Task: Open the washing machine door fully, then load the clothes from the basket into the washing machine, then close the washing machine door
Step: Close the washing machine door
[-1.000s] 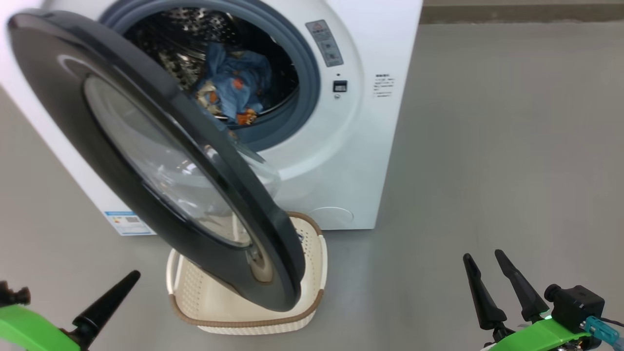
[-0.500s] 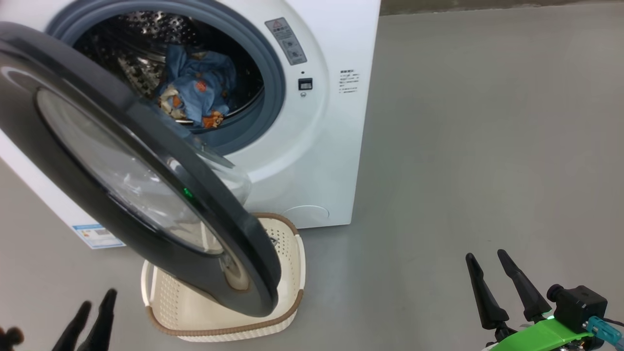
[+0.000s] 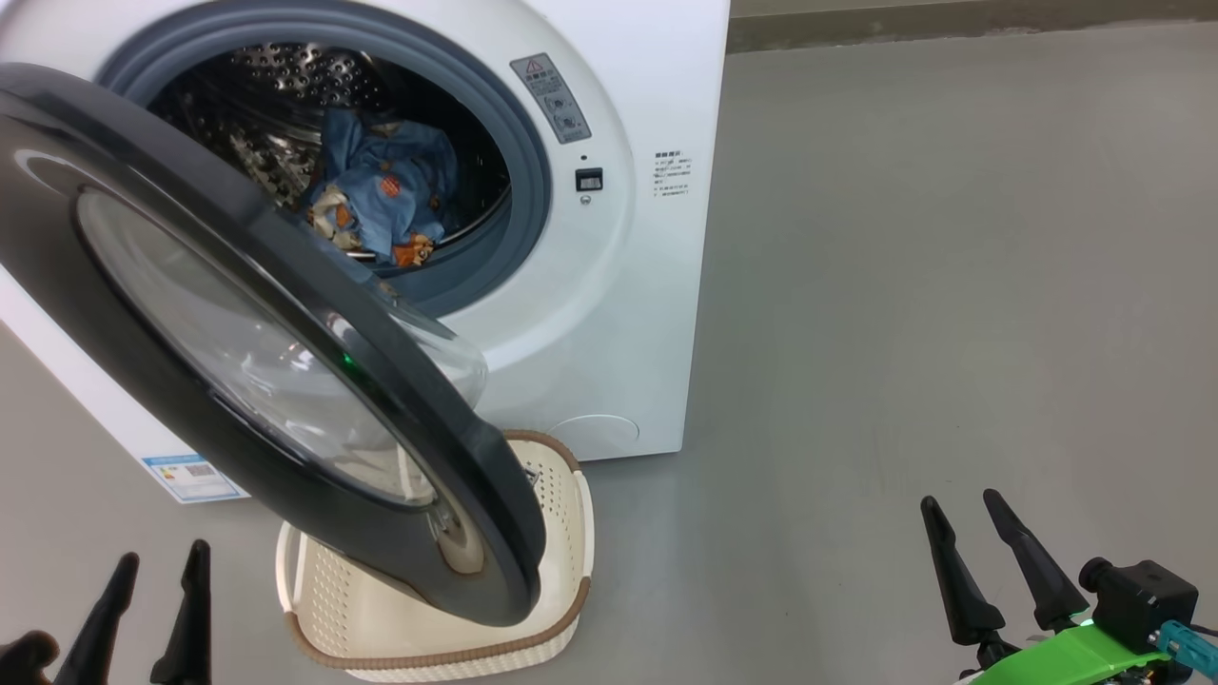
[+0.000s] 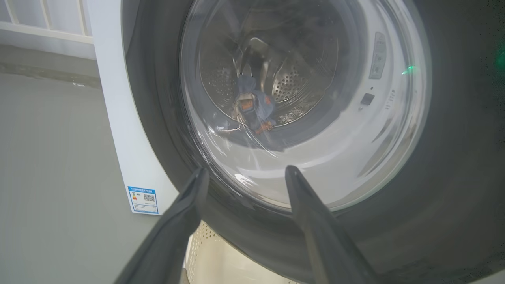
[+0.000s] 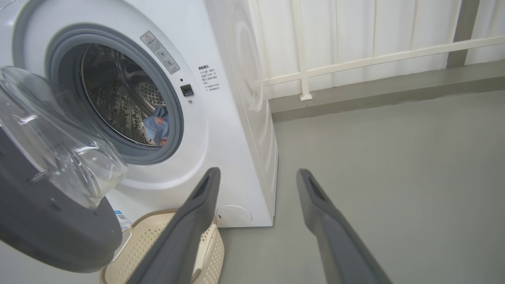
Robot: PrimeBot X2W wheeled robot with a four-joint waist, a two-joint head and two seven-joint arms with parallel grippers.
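Note:
The white washing machine [image 3: 609, 285] stands with its black-rimmed door [image 3: 143, 400] swung out, hanging over the cream basket [image 3: 438, 656]. Light blue clothes [image 3: 390, 195] lie inside the steel drum. The door hides much of the basket; the part I see holds nothing. My left gripper [image 3: 164, 552] is open at the lower left, in front of the door. In the left wrist view the left gripper [image 4: 246, 169] points at the door's glass [image 4: 315, 157], with the clothes [image 4: 254, 104] seen through it. My right gripper [image 3: 959, 498] is open over bare floor, well right of the machine.
Grey floor [image 3: 952, 285] stretches to the right of the machine. A white railing and wall [image 5: 355, 39] run behind it. A blue label sticker [image 3: 190, 476] marks the machine's lower left front. The open door's bulging glass bowl [image 5: 51, 146] juts toward the drum opening.
The head camera has shifted, sliding the machine left in the picture. My left gripper has turned, so both fingers now point up at the lower left. The right gripper has stayed put.

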